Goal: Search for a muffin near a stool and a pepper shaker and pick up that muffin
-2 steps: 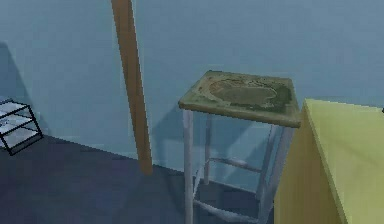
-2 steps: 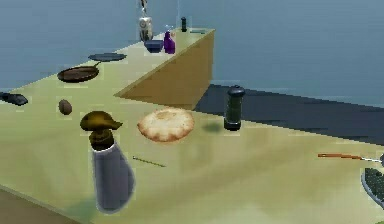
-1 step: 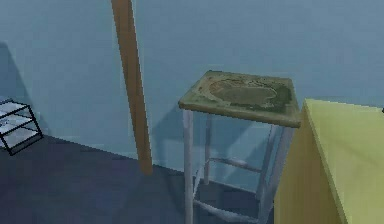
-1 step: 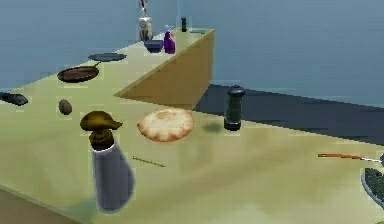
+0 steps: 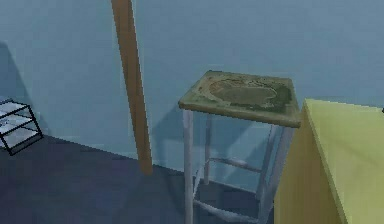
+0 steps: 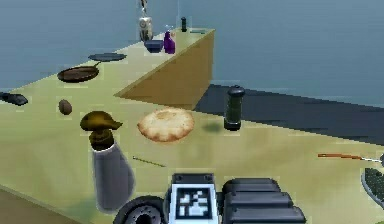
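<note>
A stool point(image 5: 240, 95) with a worn green-brown seat and white legs stands by the blue wall in the forward view. On the yellow counter point(image 6: 280, 150) in the arm side view a dark pepper shaker point(image 6: 234, 107) stands upright. Left of it lies a round, tan, speckled baked thing point(image 6: 165, 125). A small brown blob point(image 6: 65, 106) lies farther left. At the bottom edge are a white marker square point(image 6: 197, 200) and the gripper's dark body point(image 6: 141, 211). I cannot make out its far end, so I cannot tell whether it holds anything.
A grey bottle point(image 6: 112, 172) with a brown top stands near the arm. Down the counter's far arm sit a dark pan point(image 6: 78, 73), a plate point(image 6: 106, 57), a blue bowl point(image 6: 152, 45) and a purple bottle point(image 6: 169, 43). A wooden post point(image 5: 132, 80) stands left of the stool, with a wire rack point(image 5: 15, 125) farther left.
</note>
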Robot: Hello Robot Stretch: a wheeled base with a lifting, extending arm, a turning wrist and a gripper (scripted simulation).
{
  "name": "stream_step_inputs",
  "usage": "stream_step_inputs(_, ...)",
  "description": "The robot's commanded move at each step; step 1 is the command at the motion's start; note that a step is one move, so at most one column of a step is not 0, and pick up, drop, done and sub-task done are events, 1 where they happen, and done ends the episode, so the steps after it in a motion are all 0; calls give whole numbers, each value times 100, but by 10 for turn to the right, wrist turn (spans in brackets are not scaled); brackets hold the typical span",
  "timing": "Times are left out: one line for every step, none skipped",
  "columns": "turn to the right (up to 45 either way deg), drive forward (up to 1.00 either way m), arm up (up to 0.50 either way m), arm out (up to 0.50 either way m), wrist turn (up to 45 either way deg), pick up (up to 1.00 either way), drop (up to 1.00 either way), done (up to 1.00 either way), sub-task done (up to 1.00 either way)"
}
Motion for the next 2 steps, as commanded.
stream_step_inputs(0,0,0,26,0,0,0,0,0)
stream_step_inputs(0,0,0,0,450,0,0,0,0)
